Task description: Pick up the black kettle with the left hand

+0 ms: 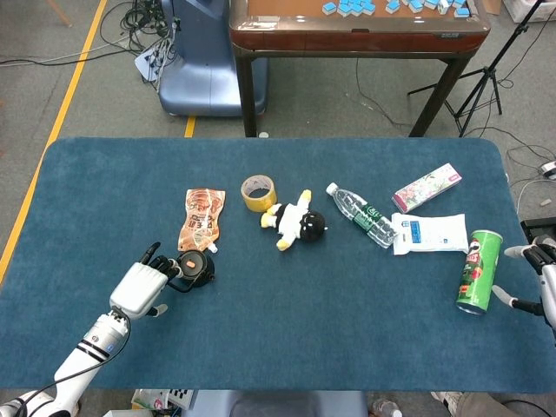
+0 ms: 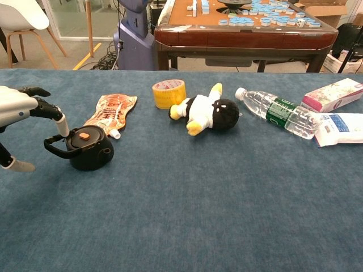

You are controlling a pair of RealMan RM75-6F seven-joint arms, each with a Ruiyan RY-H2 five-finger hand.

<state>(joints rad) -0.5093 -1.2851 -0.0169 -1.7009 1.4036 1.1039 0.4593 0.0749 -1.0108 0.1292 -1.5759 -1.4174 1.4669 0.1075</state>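
A: Left hand [image 1: 143,287], how far open?
B: Partly curled, fingers [image 2: 50,112] bent over the looped handle of the small round black kettle [image 2: 88,148] with the orange knob. Fingertips at or just above the handle; contact hard to confirm from the chest view. Thumb apart, hanging low and to the left, near the cloth. Not closed around anything.

A: Where, the kettle?
B: Standing upright on the blue cloth-covered counter [image 1: 287,347], near-left part, handle pointing left toward the hand. Just beyond it, a flat orange-brown printed pouch [image 1: 201,217], almost touching.

A: Arm pose?
B: White forearm reaching in from the near-left corner, angled up and right, back of the hand facing upward.

A: Right hand [image 1: 537,276]?
B: At the right edge of the head view only, near the lying green snack tube [image 1: 478,271]. Fingers spread, holding nothing, apart from the tube.

A: Other things on the counter?
B: Yellow tape roll [image 1: 258,192] far of centre, black-and-white plush toy [image 1: 297,222] just right of it, clear plastic water bottle [image 1: 362,215] lying further right, then a white wipes packet [image 1: 429,233] and a pink floral box [image 1: 426,187].
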